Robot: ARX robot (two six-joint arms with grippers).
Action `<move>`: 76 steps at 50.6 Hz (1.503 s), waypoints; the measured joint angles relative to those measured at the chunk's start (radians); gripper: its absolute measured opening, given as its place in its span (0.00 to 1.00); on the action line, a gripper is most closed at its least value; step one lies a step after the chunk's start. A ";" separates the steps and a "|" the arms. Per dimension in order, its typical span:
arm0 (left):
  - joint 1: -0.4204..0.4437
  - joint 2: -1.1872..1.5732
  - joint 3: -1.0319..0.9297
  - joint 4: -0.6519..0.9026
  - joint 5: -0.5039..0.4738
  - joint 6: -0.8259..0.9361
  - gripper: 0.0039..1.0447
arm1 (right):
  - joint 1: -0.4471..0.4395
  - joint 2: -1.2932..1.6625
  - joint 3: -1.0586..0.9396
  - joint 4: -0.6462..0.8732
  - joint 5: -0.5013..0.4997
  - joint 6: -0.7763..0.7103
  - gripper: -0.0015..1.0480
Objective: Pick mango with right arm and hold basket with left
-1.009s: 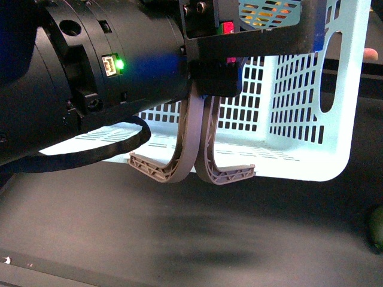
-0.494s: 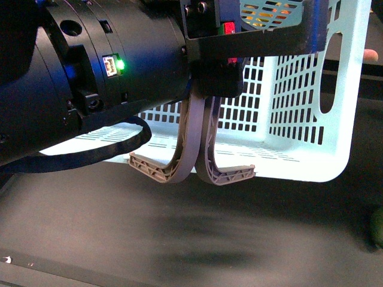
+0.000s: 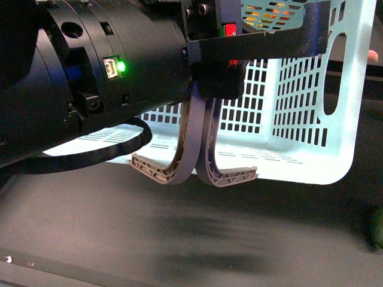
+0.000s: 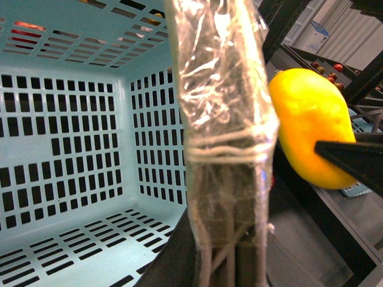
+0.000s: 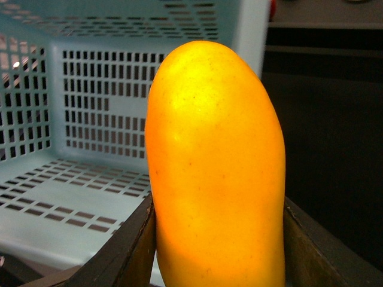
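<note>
The light-blue slotted basket (image 3: 299, 107) hangs tipped above the dark table. Its two grey-brown handles (image 3: 197, 149) are pressed together in my left gripper (image 3: 218, 81), which is shut on them at the end of the bulky black left arm (image 3: 90, 78). From the left wrist, the film-wrapped handles (image 4: 224, 119) run out from between the jaws of the left gripper (image 4: 224, 263), beside the basket's inside (image 4: 66, 137). The yellow mango (image 5: 215, 173) stands upright with my right gripper (image 5: 218, 251) shut on it, in front of the basket (image 5: 90, 119). The mango (image 4: 308, 125) also shows beside the handles.
A dark green fruit (image 3: 377, 227) lies on the dark table (image 3: 179, 239) at the right edge. A black cable (image 3: 108, 152) loops under the left arm. Dark shelving with small fruits (image 4: 335, 66) stands behind the mango.
The basket has shifted a little to the right. The handles and the left gripper have shifted very slightly to the right.
</note>
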 joint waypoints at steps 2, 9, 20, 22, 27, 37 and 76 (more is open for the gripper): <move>0.000 0.000 0.000 0.000 0.000 0.000 0.08 | 0.047 0.014 0.006 0.003 0.020 0.005 0.49; -0.001 0.000 0.000 0.000 0.000 0.002 0.08 | 0.156 0.073 0.040 0.022 0.073 0.018 0.49; -0.001 0.000 0.000 0.000 0.000 0.000 0.08 | 0.234 0.198 0.123 0.073 0.129 0.044 0.49; -0.001 0.000 0.000 0.000 0.000 0.001 0.08 | 0.237 0.222 0.138 0.080 0.140 0.048 0.49; -0.001 0.000 0.000 0.000 0.000 0.001 0.08 | 0.240 0.281 0.172 0.096 0.175 0.064 0.49; -0.001 0.000 0.000 0.000 0.000 0.001 0.08 | 0.243 0.353 0.225 0.116 0.199 0.087 0.49; -0.001 0.006 -0.006 0.000 -0.005 -0.003 0.07 | 0.137 -0.036 -0.028 0.124 0.365 0.147 0.92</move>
